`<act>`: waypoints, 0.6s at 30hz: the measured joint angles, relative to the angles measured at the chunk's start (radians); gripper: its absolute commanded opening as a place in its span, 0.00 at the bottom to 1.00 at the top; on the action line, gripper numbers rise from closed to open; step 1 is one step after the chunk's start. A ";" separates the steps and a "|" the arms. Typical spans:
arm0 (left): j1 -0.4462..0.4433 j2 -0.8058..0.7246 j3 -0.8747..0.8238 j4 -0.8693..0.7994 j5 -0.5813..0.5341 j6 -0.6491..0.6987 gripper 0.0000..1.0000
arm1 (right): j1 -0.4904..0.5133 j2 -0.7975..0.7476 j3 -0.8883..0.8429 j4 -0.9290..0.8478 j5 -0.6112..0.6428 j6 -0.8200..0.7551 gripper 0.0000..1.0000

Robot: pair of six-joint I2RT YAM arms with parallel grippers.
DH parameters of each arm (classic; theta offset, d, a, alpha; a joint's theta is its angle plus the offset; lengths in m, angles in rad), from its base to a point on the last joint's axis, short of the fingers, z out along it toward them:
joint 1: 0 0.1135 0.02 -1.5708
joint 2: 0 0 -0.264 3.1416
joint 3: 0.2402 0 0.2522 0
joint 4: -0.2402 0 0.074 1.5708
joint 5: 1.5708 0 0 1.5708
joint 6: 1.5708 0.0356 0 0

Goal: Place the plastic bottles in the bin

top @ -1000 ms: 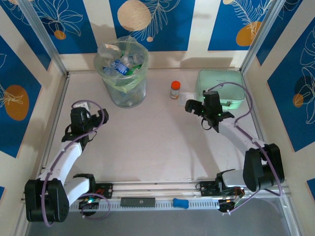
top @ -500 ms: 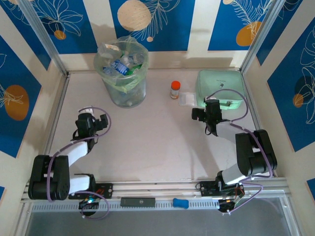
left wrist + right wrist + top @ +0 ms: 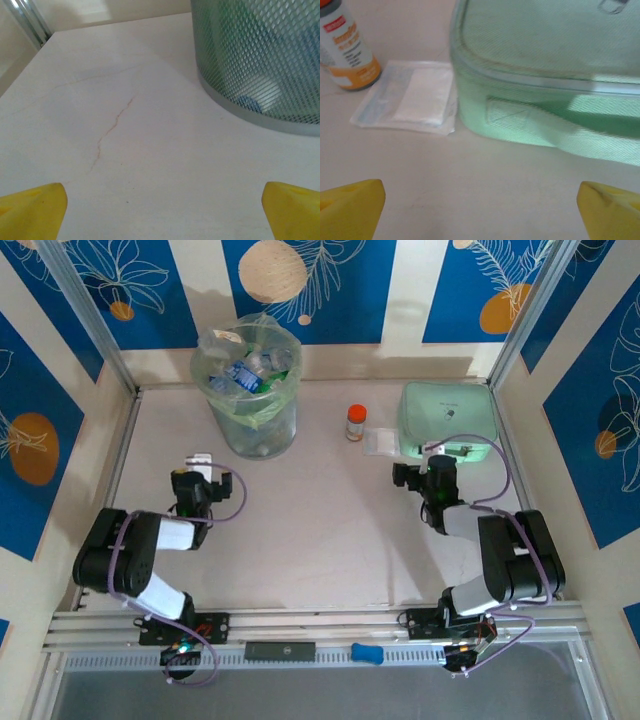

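Observation:
The bin (image 3: 247, 390) stands at the back left, a pale-green round basket with a clear liner. Several plastic bottles (image 3: 245, 375), clear with blue labels and green ones, lie piled inside it. In the left wrist view its mesh wall (image 3: 260, 60) rises at the upper right, with a blue cap (image 3: 248, 103) showing through near the base. My left gripper (image 3: 201, 464) hovers low over the table in front of the bin, open and empty (image 3: 162, 215). My right gripper (image 3: 436, 462) is low in front of the mint case, open with nothing between its fingers (image 3: 480, 212).
A mint-green rectangular case (image 3: 447, 418) lies at the back right, close ahead of the right gripper (image 3: 545, 75). An orange-capped jar (image 3: 356, 422) and a flat white packet (image 3: 410, 97) sit left of the case. Side walls close the table in.
Both arms have folded back and down toward their bases. The left gripper shifted a little right, the right gripper drew nearer the case's front. Both stayed open.

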 measured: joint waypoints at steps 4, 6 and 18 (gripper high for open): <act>-0.002 0.008 -0.028 0.064 0.003 0.023 0.99 | -0.083 0.026 -0.036 0.108 -0.046 0.027 0.99; -0.007 0.008 -0.040 0.107 0.003 0.034 0.99 | -0.080 0.042 -0.048 0.138 -0.051 0.031 0.99; -0.006 0.009 -0.032 0.130 0.012 0.044 0.99 | -0.068 0.049 -0.055 0.199 -0.063 0.030 0.99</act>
